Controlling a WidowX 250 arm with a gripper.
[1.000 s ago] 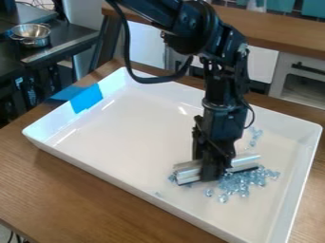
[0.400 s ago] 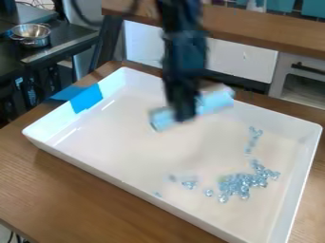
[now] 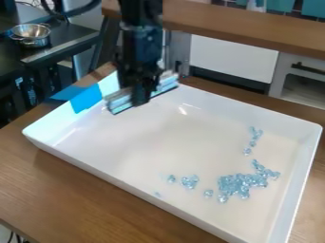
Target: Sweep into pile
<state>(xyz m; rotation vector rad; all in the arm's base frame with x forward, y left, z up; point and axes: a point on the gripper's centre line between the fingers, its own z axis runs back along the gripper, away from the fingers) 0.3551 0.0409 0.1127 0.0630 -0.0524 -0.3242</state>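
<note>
Stray beads (image 3: 190, 182) sit left of the near-right pile (image 3: 238, 184); a hurried stroke could scatter both. Far left over the tray (image 3: 127, 182), I'd say the gripper (image 3: 142, 98) has hold of a pale bar (image 3: 120, 102); swung low, it could clip the wall.

The gripper (image 3: 143, 95) lifted off beside the clear pieces (image 3: 238, 184) and carried the silver bar (image 3: 119, 101) across the tray (image 3: 152, 142) to its far-left corner.
</note>
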